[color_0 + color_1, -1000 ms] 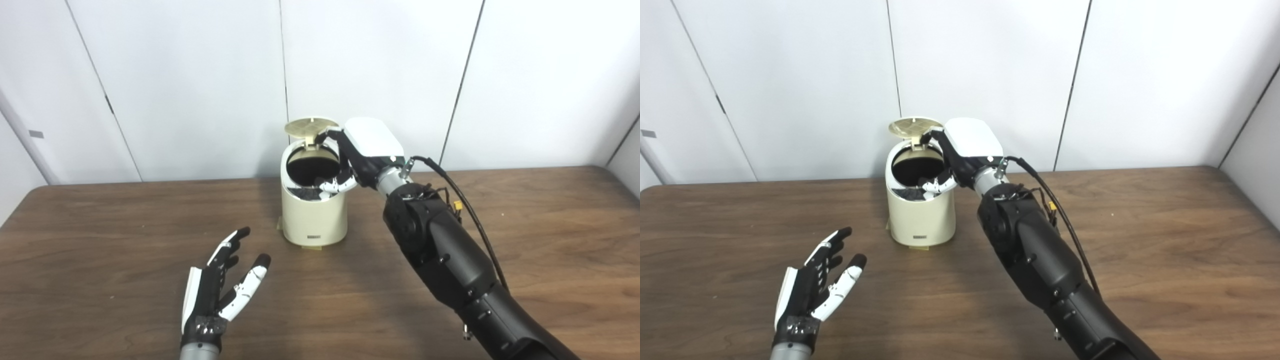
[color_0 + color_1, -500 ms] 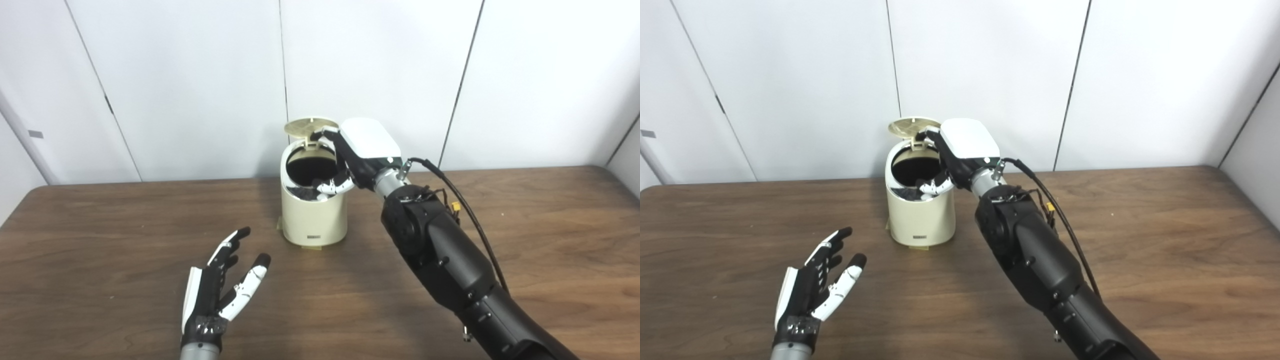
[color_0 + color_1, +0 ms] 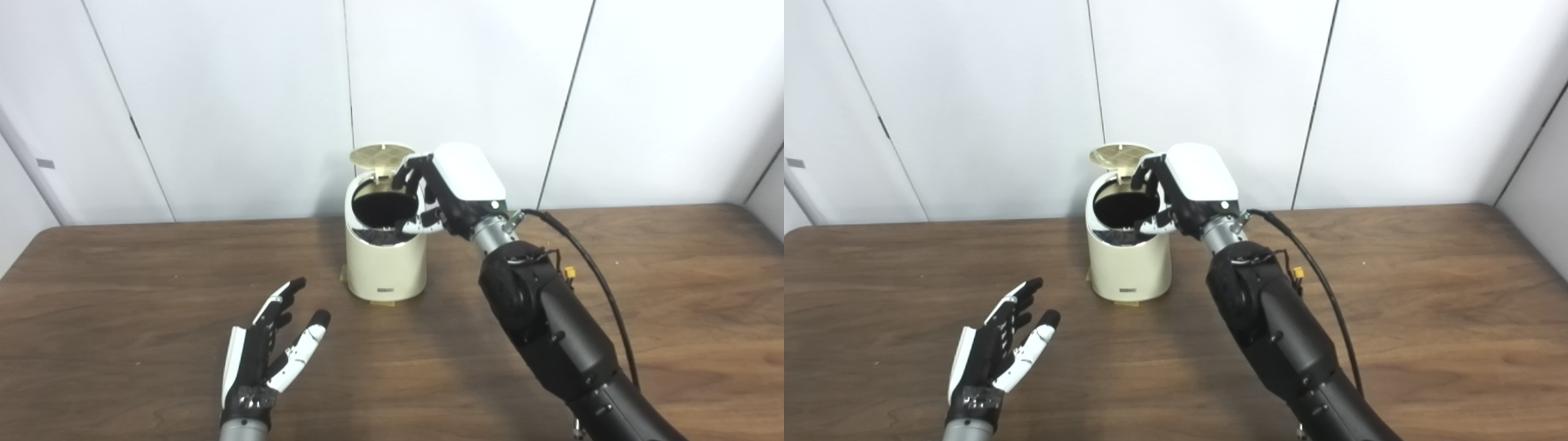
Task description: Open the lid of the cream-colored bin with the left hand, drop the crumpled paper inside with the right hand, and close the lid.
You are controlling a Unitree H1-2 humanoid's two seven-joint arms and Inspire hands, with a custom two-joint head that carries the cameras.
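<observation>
Your right hand hovers at the open mouth of the cream-colored bin, fingers loosely curled and apparently empty; the crumpled paper isn't visible, probably inside. Your left hand hovers open near the table's front edge. Next, close the raised lid.

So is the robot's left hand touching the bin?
No, the left hand hovers open over the table, well apart from the bin.

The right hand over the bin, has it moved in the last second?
Yes. The right hand has moved slightly to the right and up, but is still at the open mouth of the cream-colored plastic bin, which has stayed put on the table.
</observation>
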